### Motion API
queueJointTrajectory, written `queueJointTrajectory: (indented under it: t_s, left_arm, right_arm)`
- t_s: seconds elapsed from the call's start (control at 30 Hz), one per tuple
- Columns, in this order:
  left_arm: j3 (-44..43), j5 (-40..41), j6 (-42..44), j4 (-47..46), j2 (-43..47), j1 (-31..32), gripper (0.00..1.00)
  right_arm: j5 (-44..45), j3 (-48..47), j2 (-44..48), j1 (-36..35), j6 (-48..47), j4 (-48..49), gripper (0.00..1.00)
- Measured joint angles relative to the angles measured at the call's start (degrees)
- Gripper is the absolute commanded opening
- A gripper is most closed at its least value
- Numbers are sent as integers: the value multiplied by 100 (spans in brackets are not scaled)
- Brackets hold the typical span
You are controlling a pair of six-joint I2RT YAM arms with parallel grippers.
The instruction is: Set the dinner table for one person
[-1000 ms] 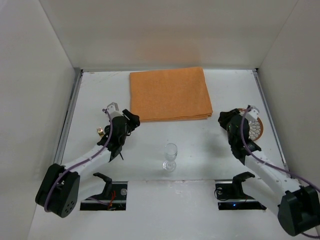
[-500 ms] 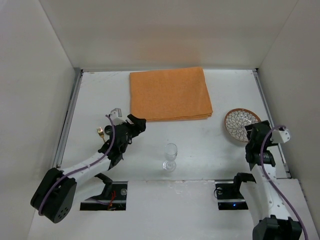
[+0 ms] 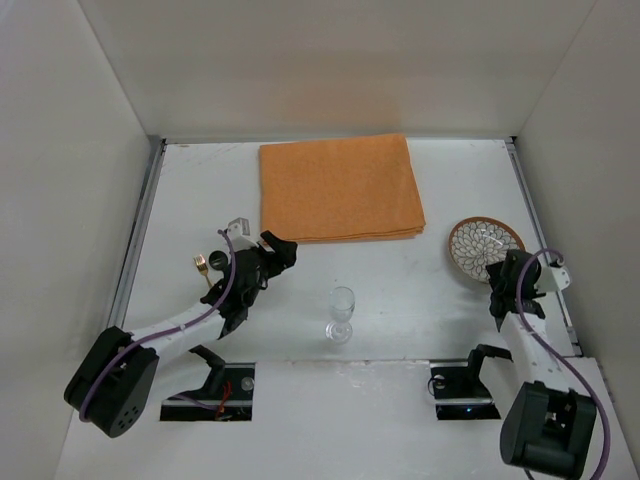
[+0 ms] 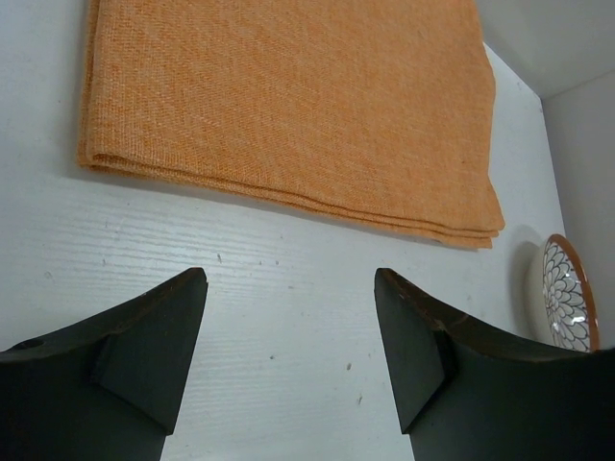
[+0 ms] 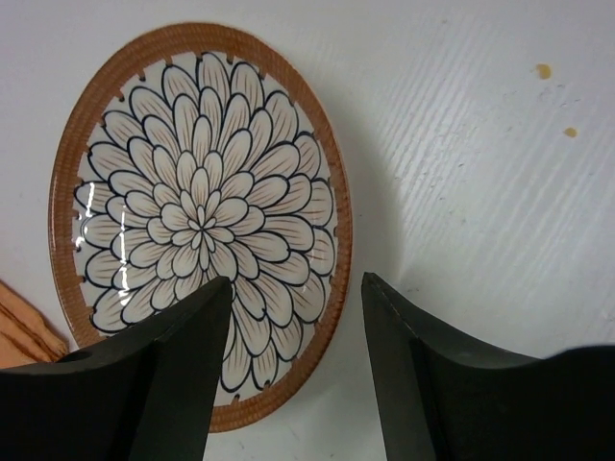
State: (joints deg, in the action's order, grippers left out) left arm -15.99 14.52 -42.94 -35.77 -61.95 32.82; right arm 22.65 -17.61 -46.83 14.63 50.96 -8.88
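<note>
The white dinner table (image 3: 200, 190) carries an orange cloth mat (image 3: 340, 188) at the back middle. A flower-patterned plate with a brown rim (image 3: 484, 248) lies at the right, and a clear wine glass (image 3: 342, 313) stands upright at the front middle. My left gripper (image 3: 281, 250) is open over bare table just short of the mat's (image 4: 288, 106) near edge, nothing between its fingers (image 4: 144, 355). My right gripper (image 3: 503, 276) is open at the plate's (image 5: 197, 221) near rim: one finger over the plate, the other (image 5: 432, 375) beside it.
A small gold fork (image 3: 203, 265) lies left of the left arm. White panels wall the table on three sides. The plate also shows at the right edge of the left wrist view (image 4: 567, 293). Small orange specks (image 5: 543, 70) mark the table beyond the plate.
The right arm pulled back off the plate toward the front right, uncovering it, and its jaws opened. The left gripper opened wider and shifted slightly right toward the mat.
</note>
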Motion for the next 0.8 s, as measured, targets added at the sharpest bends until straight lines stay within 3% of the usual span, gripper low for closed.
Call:
queueJointTrajectory:
  t_s: [0.43,0.63,0.8]
  left_arm:
    - [0,4,0,-4,-22,11,69]
    - [0,7,2,-4,-22,-15,69]
    - [0,7,2,-4,-22,-46,69]
  right_arm:
    - [-590,122,-1530,37,289,1427,38]
    - [-925,339,-1727,310,732,2184,9]
    - [-1071,435,-1130,387,715,2114,5]
